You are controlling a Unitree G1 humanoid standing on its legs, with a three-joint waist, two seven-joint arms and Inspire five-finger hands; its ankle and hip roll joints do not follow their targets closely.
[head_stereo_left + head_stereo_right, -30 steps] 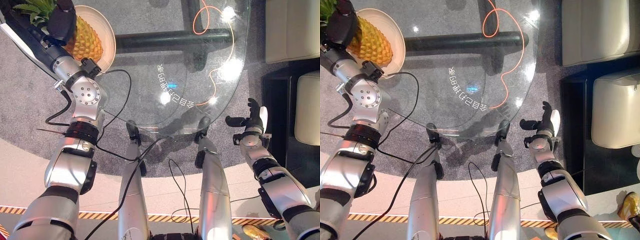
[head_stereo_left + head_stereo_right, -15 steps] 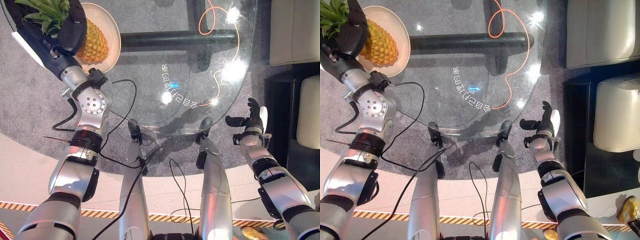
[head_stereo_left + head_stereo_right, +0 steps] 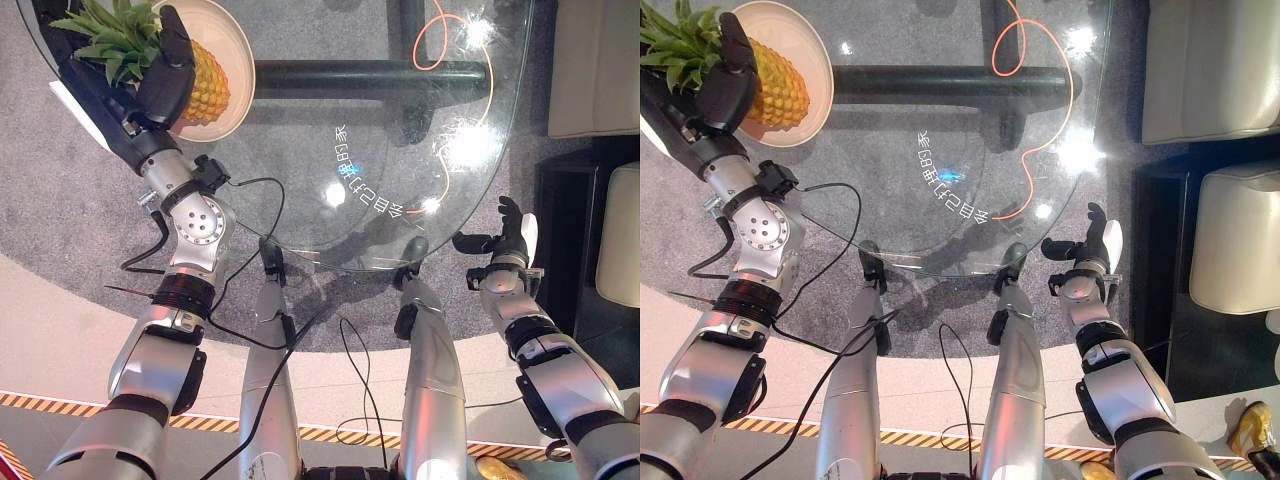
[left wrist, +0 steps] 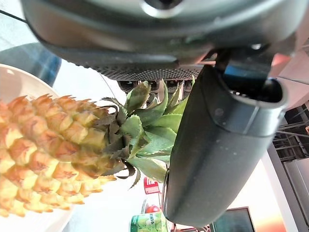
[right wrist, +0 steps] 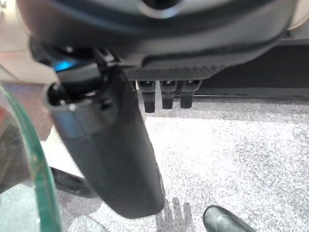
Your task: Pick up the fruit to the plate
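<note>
Your glass table [image 3: 400, 150] carries a plate [image 3: 235, 40] beyond your left hand [image 3: 165, 75], whose fingers are spread open around the leaves of the pineapple [image 3: 205, 85], its long axis lying across the plate. Your right hand [image 3: 505, 240] hangs well apart, fingers relaxed, empty.

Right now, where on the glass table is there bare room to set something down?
The glass table is bare from the plate across to the orange cable near its right edge. It is crowded only at the far left, where the left hand is open at the pineapple on the plate.
</note>
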